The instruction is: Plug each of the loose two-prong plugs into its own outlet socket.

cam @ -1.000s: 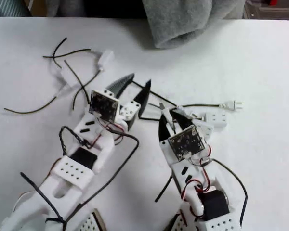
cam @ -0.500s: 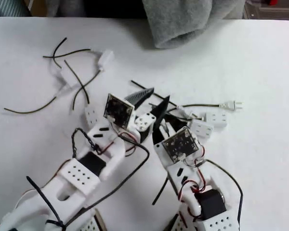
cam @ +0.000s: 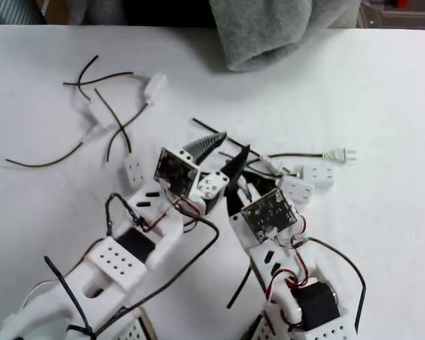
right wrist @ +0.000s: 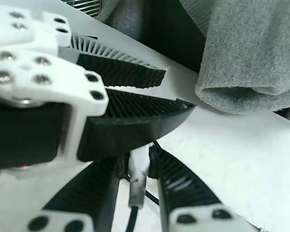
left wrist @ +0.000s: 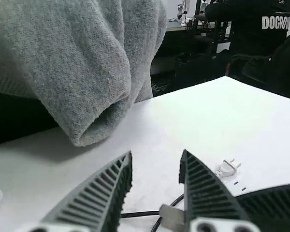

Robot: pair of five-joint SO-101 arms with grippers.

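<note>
The right gripper pinches a white plastic plug on a black cord, mid-worktop. The left gripper, spread, hangs at its 11 o'clock. White plastic outlet sockets lie at its 3 o'clock.

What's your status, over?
Right gripper shut on plug. Left gripper open, crowding the right. Plug not in socket yet.

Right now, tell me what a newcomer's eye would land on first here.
Two grippers crowd together at the middle of the table: the left gripper is open, and the right gripper beside it pinches a white plug. Behind them a grey cloth lies over the far edge. Loose black cords sprawl on the left side.
</note>
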